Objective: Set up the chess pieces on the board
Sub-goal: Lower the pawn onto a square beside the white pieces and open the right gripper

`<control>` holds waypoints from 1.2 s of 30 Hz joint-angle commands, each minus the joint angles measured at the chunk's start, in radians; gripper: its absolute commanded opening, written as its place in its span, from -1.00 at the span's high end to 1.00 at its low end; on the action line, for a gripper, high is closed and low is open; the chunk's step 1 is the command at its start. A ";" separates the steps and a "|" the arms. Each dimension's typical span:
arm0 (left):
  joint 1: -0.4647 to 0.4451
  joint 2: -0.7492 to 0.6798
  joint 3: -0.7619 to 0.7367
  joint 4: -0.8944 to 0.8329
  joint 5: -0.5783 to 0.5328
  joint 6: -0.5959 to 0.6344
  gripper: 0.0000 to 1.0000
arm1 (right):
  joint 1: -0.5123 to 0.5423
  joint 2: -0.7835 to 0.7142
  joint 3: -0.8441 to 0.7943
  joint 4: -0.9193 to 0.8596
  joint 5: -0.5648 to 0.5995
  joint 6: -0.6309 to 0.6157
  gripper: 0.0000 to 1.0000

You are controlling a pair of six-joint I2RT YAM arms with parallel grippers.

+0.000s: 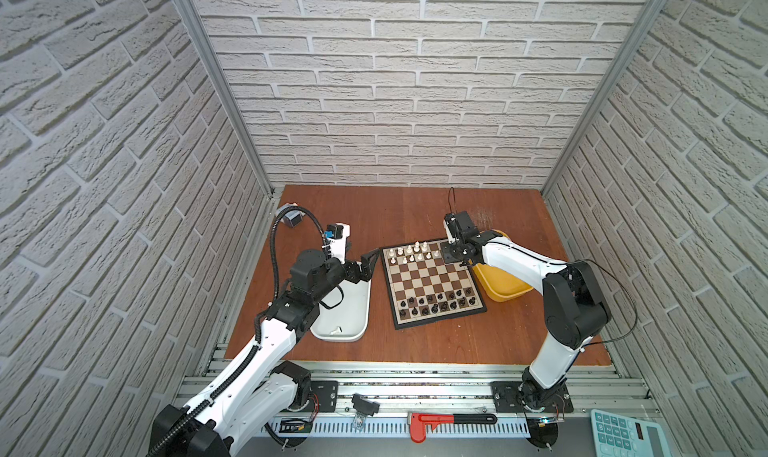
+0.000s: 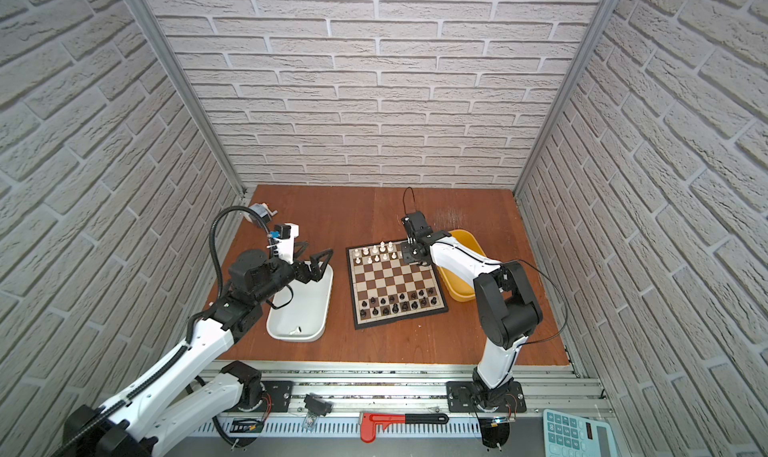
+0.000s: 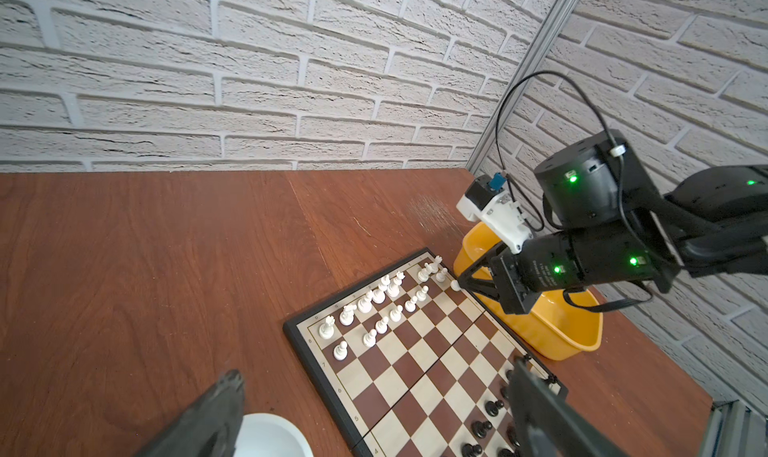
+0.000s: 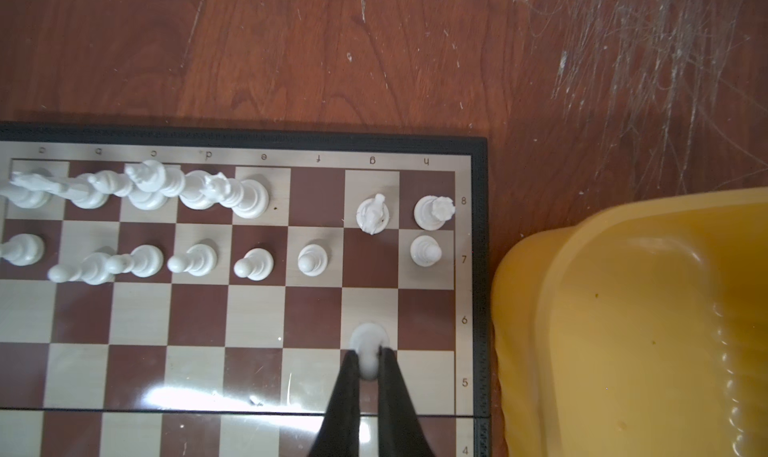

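Right gripper [image 4: 368, 353] pinches 1 white pawn [image 4: 367, 337] over the board [image 4: 481, 268] (its upper-right corner in both top views); left gripper [image 2: 322, 259] gapes wide.

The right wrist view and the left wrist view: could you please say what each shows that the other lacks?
Only the right wrist view shows legible file letters and, plainly, the empty squares f8 and g7. Only the left wrist view shows the black pieces, the white tub, the open left gripper and the brick wall. Both show the board, the white pieces, the yellow tub and the white pawn held by the right gripper, jaws shut.
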 commanded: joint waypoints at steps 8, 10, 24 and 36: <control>0.005 0.007 -0.001 0.047 -0.049 -0.008 -0.97 | -0.006 0.066 0.052 0.045 -0.016 -0.023 0.88; 0.006 0.007 -0.001 0.046 -0.045 -0.009 -0.97 | -0.011 0.076 0.060 0.050 -0.015 -0.026 0.88; 0.007 0.001 0.000 0.055 -0.060 -0.007 -0.97 | -0.030 0.164 0.147 0.037 -0.004 -0.045 0.88; 0.012 0.008 -0.006 0.061 -0.069 -0.009 -0.96 | -0.041 0.186 0.157 0.038 -0.023 -0.048 0.88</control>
